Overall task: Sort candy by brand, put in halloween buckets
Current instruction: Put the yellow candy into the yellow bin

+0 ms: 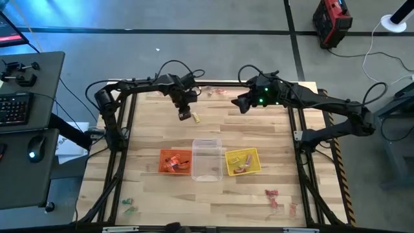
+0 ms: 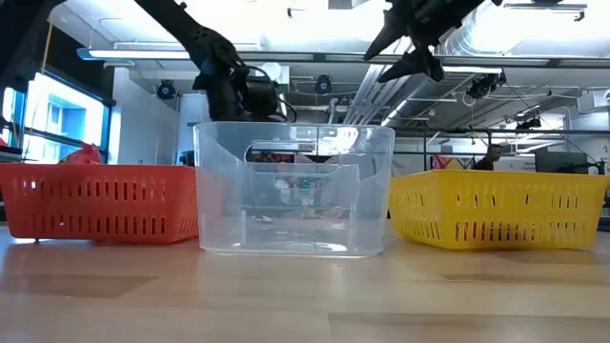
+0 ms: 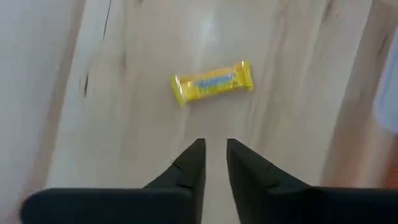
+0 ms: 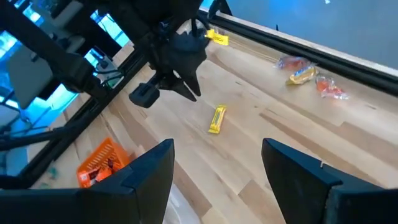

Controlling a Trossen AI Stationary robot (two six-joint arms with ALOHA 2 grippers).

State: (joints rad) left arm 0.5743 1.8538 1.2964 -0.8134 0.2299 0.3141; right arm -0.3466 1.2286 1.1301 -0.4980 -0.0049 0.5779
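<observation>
You can't read any brand on the pink candy (image 1: 274,196) near the table's (image 1: 259,129) front edge; the green candy (image 1: 129,207) there is equally too small.

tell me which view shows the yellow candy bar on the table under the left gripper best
The left wrist view: the yellow candy bar fills the frame's middle, wrapper print visible, just beyond the left gripper. The right wrist view shows it small; the high view shows a speck; the low view hides it behind the tubs.
</observation>
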